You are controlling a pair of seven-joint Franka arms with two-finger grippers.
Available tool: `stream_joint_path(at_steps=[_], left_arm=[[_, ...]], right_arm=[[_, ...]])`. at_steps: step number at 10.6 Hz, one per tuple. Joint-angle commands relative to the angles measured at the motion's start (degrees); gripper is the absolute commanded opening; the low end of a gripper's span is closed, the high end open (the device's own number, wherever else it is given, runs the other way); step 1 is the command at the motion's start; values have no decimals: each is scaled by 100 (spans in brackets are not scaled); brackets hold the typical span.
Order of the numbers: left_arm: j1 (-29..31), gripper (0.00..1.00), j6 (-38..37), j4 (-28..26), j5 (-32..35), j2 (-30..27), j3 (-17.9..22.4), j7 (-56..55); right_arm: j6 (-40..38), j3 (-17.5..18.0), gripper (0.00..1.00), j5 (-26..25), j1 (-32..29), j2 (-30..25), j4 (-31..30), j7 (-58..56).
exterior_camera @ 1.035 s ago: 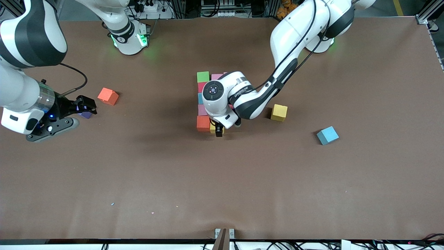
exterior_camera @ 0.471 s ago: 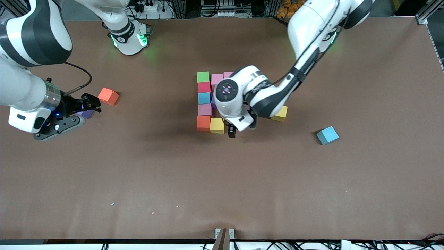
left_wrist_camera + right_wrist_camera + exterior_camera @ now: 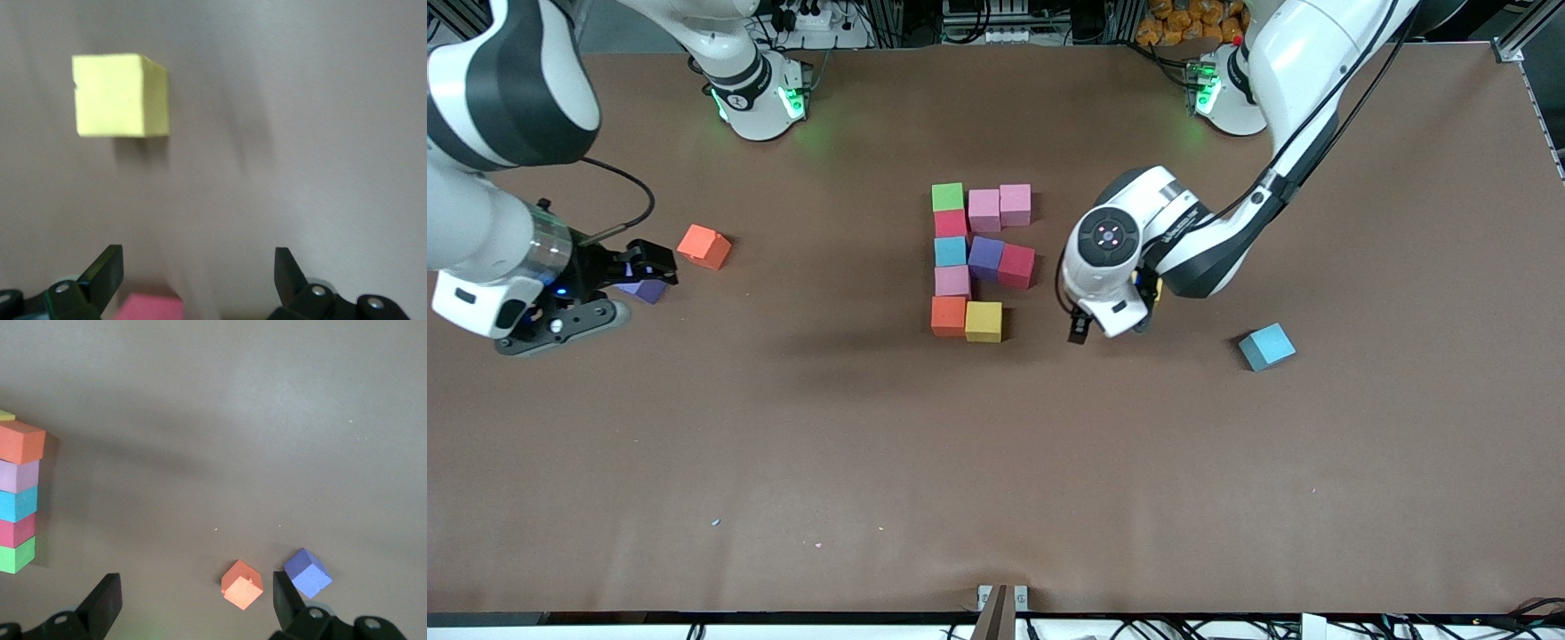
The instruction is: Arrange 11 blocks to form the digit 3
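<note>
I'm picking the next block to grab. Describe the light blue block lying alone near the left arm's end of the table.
The light blue block is a small plain-faced cube that looks like matte foam, with no marks visible. It sits flat on the brown table, turned at an angle to the table's edges. Nothing touches it: it lies apart from the grouped blocks, nearer the front camera than they are. The left hand hangs open some way off.

Ten foam blocks [image 3: 971,258] clustered touching mid-table — orange, purple, light-blue, yellow strays apart
</note>
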Motion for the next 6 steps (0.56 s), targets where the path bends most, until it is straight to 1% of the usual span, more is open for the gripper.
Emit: stream_joint_path(at_steps=[1, 3, 4, 5, 6], left_arm=[[379, 100, 555, -1164, 220, -453, -60, 194], [660, 100, 942, -1842, 265, -830, -60, 378], [792, 100, 1031, -2080, 265, -997, -77, 483], [993, 100, 1101, -2230, 265, -1077, -156, 545], [1213, 100, 1119, -2284, 265, -1104, -270, 642]], right_arm=[[-256, 18, 100, 61, -232, -82, 348, 28], [-914, -17, 100, -44, -268, -91, 1006, 37], [-995, -9, 100, -1, -372, -91, 1123, 28], [-1004, 26, 100, -44, -347, -99, 1124, 71], [-1039, 35, 100, -36, -338, -100, 1124, 72]])
